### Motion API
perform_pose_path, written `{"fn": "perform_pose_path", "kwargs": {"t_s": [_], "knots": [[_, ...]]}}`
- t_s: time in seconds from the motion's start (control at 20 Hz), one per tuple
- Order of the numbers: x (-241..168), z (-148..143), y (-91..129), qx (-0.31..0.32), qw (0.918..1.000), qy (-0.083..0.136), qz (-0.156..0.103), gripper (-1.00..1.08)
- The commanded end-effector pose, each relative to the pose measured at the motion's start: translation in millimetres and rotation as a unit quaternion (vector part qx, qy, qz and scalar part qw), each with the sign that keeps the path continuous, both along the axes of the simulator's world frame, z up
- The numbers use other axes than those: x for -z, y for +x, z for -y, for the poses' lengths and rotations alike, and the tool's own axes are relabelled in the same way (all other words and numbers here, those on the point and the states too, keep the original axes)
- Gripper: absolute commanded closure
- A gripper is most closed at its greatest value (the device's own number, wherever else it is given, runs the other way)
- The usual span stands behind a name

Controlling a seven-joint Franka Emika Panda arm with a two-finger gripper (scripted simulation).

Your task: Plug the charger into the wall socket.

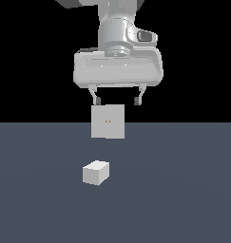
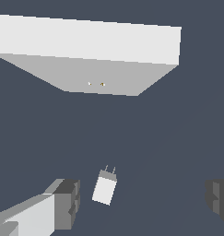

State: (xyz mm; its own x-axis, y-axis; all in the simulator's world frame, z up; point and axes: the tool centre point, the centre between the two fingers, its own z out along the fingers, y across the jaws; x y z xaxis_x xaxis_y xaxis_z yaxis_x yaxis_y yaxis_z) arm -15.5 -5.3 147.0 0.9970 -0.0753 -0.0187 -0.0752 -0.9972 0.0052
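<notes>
The charger (image 1: 95,172) is a small white-grey cube lying on the dark floor, nearer than the socket in the exterior view. In the wrist view the charger (image 2: 104,188) shows two short prongs pointing toward the socket. The wall socket (image 1: 108,121) is an upright light-grey square plate with two tiny yellowish dots; the wall socket (image 2: 99,73) fills the far part of the wrist view. My gripper (image 1: 117,100) hangs open above the floor with nothing between its fingers (image 2: 67,203). The charger lies between the spread fingers in the wrist view, well below them.
A flat dark blue-grey floor (image 1: 183,199) spreads around both objects. Black background lies behind the socket. No other objects show.
</notes>
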Motion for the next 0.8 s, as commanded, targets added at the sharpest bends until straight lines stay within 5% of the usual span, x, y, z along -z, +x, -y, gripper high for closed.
{"fn": "perform_pose_path", "kwargs": {"t_s": [0.0,0.75], "knots": [[3.9,-1.5,-4.9,0.008,0.9999,-0.001,0.006,-0.92],[47.6,-20.0,-48.9,0.092,0.993,-0.013,0.072,-0.92]]}}
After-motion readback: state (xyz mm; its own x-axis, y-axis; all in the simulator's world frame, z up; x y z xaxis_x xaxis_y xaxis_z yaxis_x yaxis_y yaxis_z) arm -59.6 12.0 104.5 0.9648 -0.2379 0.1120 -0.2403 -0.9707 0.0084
